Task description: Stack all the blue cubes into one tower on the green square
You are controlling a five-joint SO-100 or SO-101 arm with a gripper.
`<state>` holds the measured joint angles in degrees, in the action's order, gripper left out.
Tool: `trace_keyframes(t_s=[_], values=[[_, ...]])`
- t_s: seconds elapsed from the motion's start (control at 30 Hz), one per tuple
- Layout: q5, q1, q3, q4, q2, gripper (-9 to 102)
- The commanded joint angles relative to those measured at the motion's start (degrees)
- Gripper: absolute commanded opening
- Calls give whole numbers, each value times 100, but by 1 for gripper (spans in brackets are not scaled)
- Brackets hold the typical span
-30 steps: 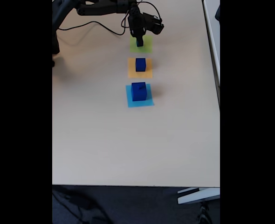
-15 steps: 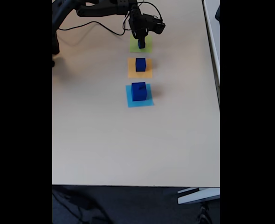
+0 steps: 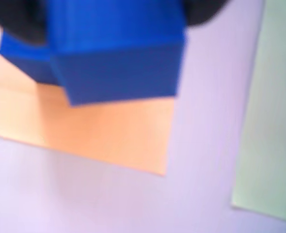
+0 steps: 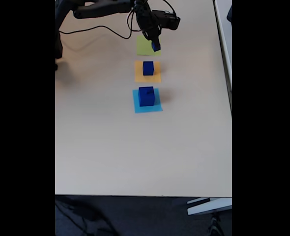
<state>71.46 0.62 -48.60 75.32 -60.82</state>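
Jaws clamped on the small blue cube (image 4: 156,46), the gripper (image 4: 154,43) hangs over the green square (image 4: 145,46), above the tabletop (image 4: 135,147).

An office-like room: a plain beige table (image 4: 135,147) fills the frame, dark carpet (image 4: 135,216) along the bottom edge.
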Motion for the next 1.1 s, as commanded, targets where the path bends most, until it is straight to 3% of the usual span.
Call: trace_keyframes(t_s=[0.0, 1.07], values=[[-18, 255, -149, 26, -677, 0], [545, 554, -958, -378, -360, 0]])
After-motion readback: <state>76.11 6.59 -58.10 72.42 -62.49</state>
